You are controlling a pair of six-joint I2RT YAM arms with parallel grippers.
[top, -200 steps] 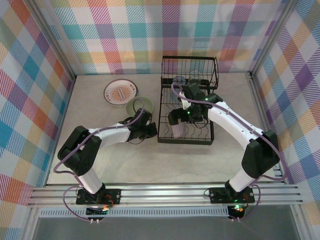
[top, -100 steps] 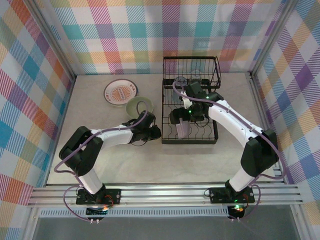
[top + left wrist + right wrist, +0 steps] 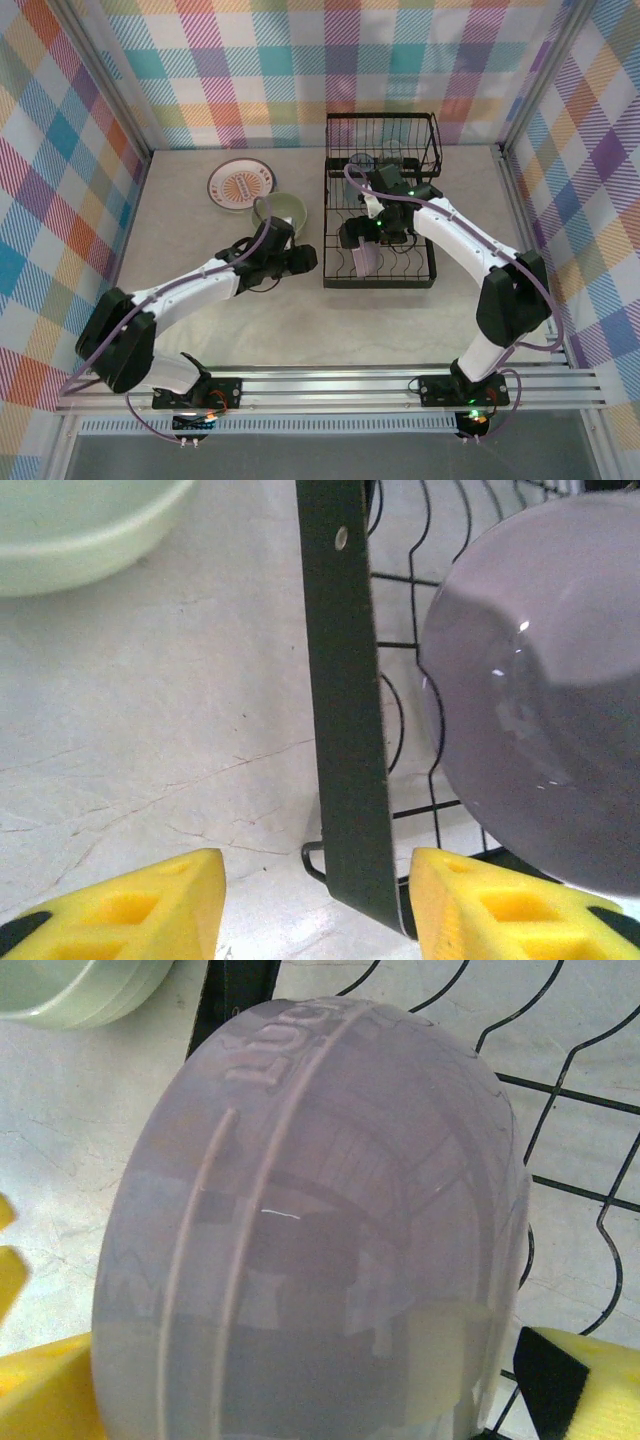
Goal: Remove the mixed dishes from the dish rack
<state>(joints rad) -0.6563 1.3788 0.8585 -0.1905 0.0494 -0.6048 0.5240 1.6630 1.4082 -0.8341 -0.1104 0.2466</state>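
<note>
The rack (image 3: 380, 215) sits squarer and a little further right than it did a second ago, and it has held that place for the last half second. The left arm has lifted and drawn back since then, its elbow swung away to the left. That lifts the left gripper (image 3: 303, 258) away from the rack's near left corner. In the left wrist view its jaws stand apart on either side of the rack's black side rail (image 3: 340, 710), with bare gaps showing, so it holds nothing. The right gripper (image 3: 362, 238) stays over the rack's lower tray, open around the lavender bowl (image 3: 365, 263). In the right wrist view the bowl stands on edge between the two yellow fingers (image 3: 45, 1395), and neither grips it yet. The bowl is still inside the rack, not yet lifted clear of the wires. The green bowl (image 3: 279, 211) rests on the table just left of the rack, and the sunburst plate (image 3: 240, 183) lies further left of it. A glass (image 3: 362, 162) remains in the rack's raised back basket. The left gripper looks to have just let go of the rack after shifting it.
</note>
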